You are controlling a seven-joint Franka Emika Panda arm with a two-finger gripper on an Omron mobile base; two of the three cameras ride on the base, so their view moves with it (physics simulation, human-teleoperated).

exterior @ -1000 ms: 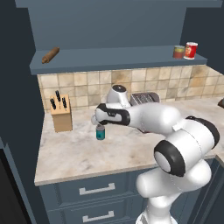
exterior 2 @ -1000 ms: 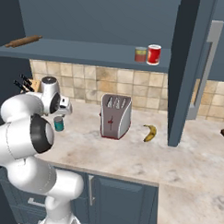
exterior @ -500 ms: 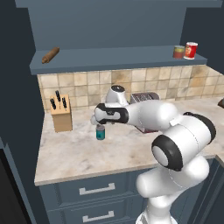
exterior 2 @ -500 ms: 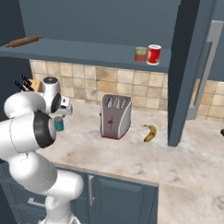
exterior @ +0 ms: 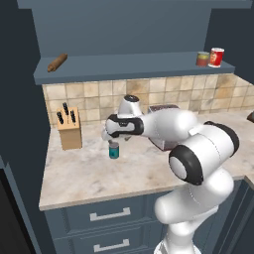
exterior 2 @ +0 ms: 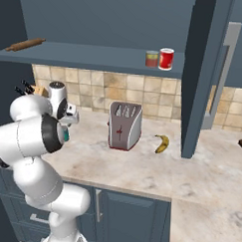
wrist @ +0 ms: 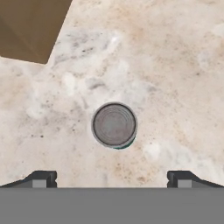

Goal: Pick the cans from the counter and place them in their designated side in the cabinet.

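Note:
A teal-labelled can [exterior: 114, 150] with a grey metal top stands upright on the beige counter [exterior: 99, 176], a little right of the knife block. My gripper [exterior: 111, 137] hangs just above it, pointing down. In the hand view the can's round top [wrist: 114, 124] lies centred between my fingertips [wrist: 41, 179], which stand wide apart; the gripper [wrist: 111, 179] is open and holds nothing. From the right, my arm hides most of the can [exterior 2: 66, 135]. The shorter red-and-green can [exterior: 202, 58] [exterior 2: 152, 58] stands at the right end of the cabinet shelf [exterior: 129, 67].
A red can [exterior: 216, 57] stands beside the short can. A rolling pin [exterior: 57, 62] lies at the shelf's left end. The knife block [exterior: 68, 130] sits at the back left, a toaster [exterior 2: 125, 125] and a banana [exterior 2: 162, 143] to the right.
The arm's elbow has shifted slightly. The hand stays over the teal can with its fingers still wide apart.

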